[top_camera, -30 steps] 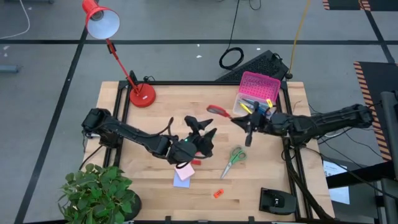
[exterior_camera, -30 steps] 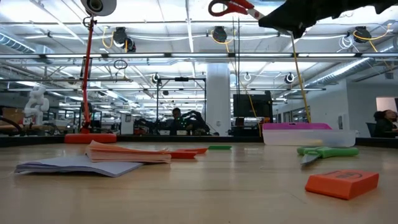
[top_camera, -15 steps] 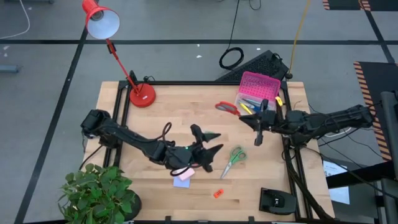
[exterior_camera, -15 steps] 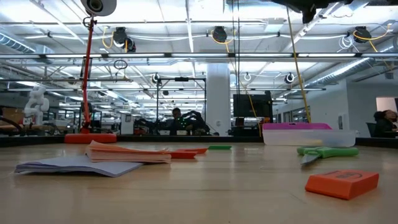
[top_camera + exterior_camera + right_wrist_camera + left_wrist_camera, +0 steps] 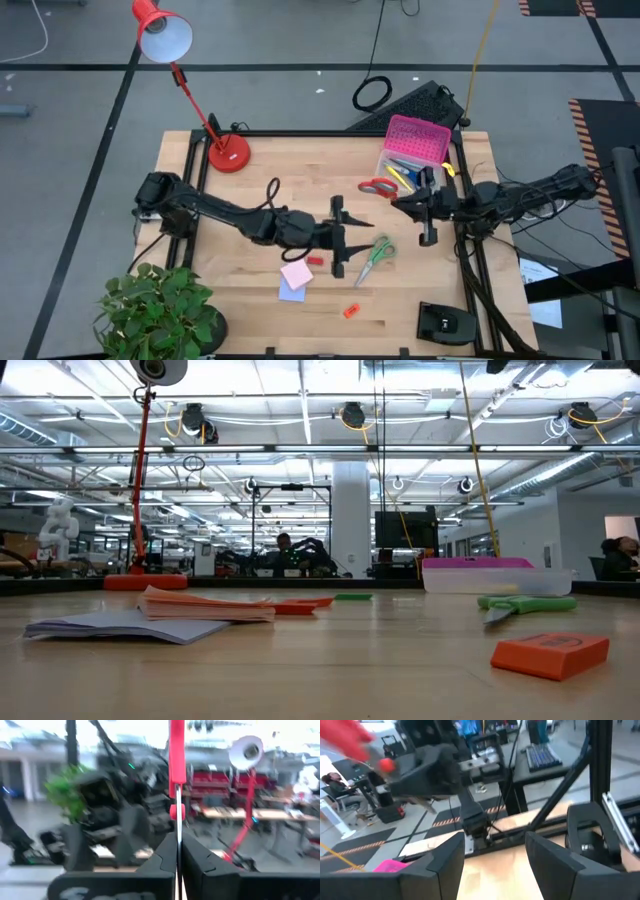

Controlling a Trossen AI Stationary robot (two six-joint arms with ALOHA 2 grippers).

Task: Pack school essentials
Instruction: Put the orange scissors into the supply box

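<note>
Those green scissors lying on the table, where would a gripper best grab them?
Probably at the narrow neck between blades and handles of the green scissors, coming straight down, fingers spanning the width. They lie flat, so sideways offers little to pinch. The open left gripper hovers beside them; the right gripper holds red scissors.

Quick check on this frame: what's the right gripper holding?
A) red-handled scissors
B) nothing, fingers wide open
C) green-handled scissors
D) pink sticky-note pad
A: in the right wrist view the right gripper has its fingers pinched on the blade of the red-handled scissors, which the high view shows beside the clear box; the green-handled scissors lie on the table.
</note>
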